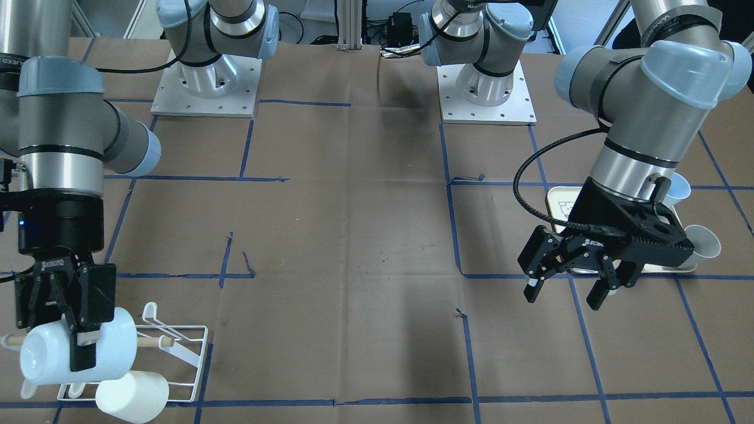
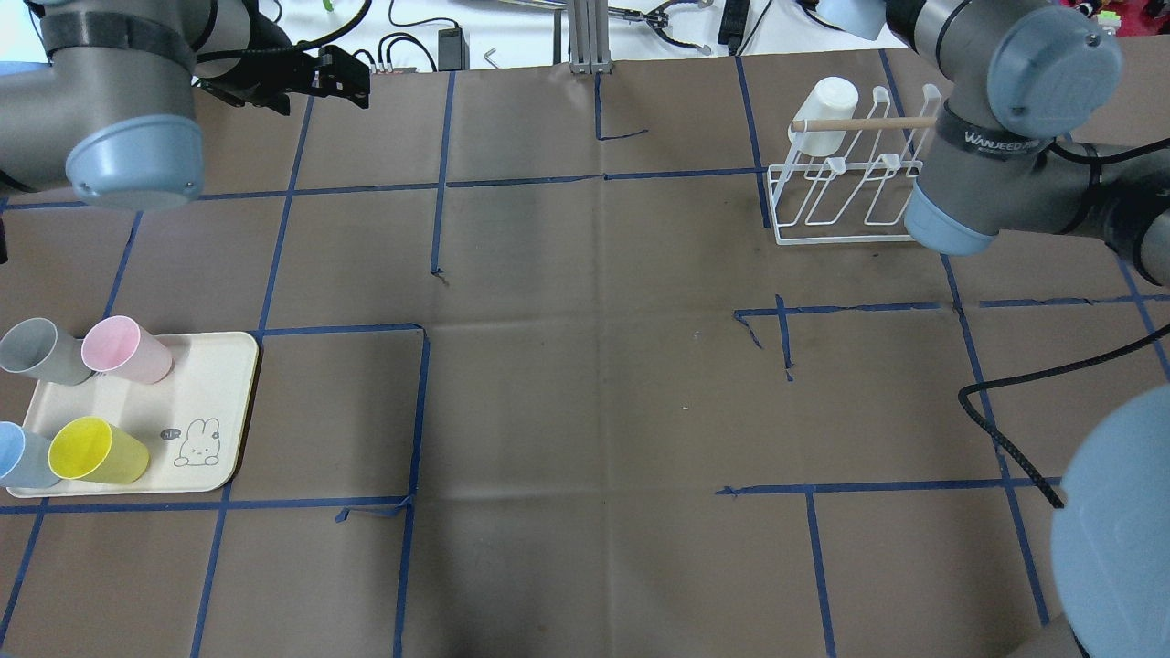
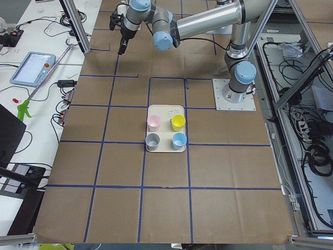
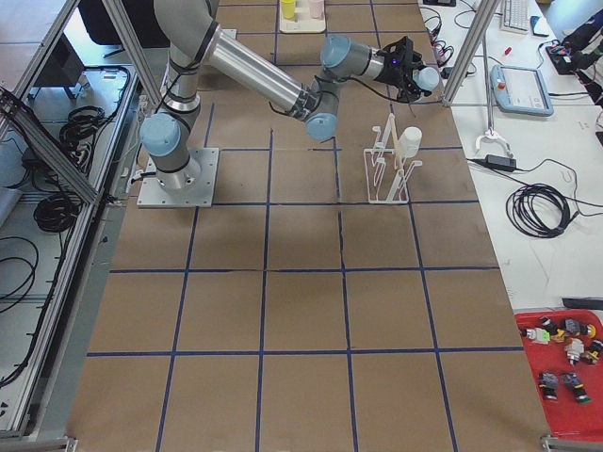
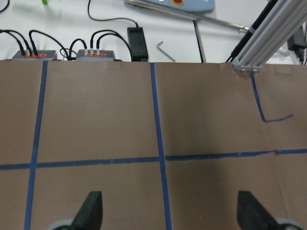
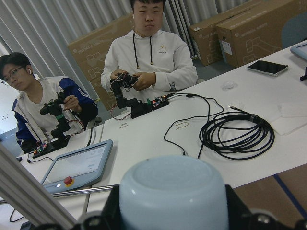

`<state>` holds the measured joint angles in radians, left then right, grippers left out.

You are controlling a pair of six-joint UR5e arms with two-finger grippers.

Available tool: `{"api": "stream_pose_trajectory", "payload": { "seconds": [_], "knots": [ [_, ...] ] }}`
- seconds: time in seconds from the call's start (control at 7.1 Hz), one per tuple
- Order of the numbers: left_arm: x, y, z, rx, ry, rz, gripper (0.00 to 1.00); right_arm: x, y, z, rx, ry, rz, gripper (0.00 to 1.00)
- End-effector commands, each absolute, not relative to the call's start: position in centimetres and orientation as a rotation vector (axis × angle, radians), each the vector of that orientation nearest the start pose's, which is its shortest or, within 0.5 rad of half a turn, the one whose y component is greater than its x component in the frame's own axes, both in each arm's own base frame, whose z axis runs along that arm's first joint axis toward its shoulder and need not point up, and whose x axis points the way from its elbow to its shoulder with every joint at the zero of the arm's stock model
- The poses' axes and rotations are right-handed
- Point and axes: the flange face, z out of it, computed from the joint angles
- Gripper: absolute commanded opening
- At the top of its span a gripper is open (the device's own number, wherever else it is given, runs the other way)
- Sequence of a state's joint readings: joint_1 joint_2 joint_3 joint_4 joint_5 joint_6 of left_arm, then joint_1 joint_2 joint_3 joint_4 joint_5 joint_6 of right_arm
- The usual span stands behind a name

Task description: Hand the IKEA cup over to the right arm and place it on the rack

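Brown-paper desk (image 1: 353,235) gridded with blue tape (image 1: 452,224). The right hand (image 1: 73,337) is out at the operator-side corner, fingers closed across the body of the white IKEA cup (image 1: 47,356). The right wrist view shows the cup's closed end seated between the fingers. The cup lies on its side, long axis roughly 9-to-3 o'clock in the front-facing view, slightly tilted; which end is the mouth can't be told for sure there. Key relation: the rack (image 1: 175,341) sits at about 4 o'clock from the hand in that view. In the right-side view the cup hangs at about 1 o'clock above the rack top, apart from it, touching neither the wire nor the wooden rod (image 1: 150,340). A second white cup (image 1: 132,396) sits on a prong at the rack's operator-side end, at 5 o'clock from the held cup; the other prongs look free. Judgement: the hand-over is done and only the placing is left. That calls for the cup to be turned mouth-down and lowered onto a free prong, clear of the rod and the hung cup. The left hand (image 1: 564,296) is well apart on the half of the desk with the cream tray (image 2: 219,366), fingers spread wide, holding nothing. The right arm (image 1: 59,118) is plainly the nearer one.
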<state>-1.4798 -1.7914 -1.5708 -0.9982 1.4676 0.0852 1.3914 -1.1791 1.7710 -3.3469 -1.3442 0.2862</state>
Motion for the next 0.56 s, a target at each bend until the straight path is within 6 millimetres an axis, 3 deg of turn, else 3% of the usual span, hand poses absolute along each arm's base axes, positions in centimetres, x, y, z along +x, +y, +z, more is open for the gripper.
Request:
{"api": "stream_pose_trajectory", "payload": {
  "seconds": [0.0,0.14,0.28,0.42],
  "knots": [
    [-10.3,-58.6,46.1,-0.027,3.187,-0.229,0.99,0.5,-64.5,36.9,0.210,2.472,-1.762,0.09],
    [-10.4,-56.7,47.2,-0.030,3.192,-0.157,0.99,-2.1,-65.6,35.8,0.170,2.490,-1.839,0.09],
    [-10.4,-55.7,46.7,-0.031,3.193,-0.125,0.99,-3.6,-66.8,35.0,0.115,2.493,-1.899,0.09],
    [-10.2,-54.9,47.1,-0.029,3.147,-0.097,0.99,-4.6,-67.3,32.7,0.087,2.496,-1.947,0.09]
  ]
}}
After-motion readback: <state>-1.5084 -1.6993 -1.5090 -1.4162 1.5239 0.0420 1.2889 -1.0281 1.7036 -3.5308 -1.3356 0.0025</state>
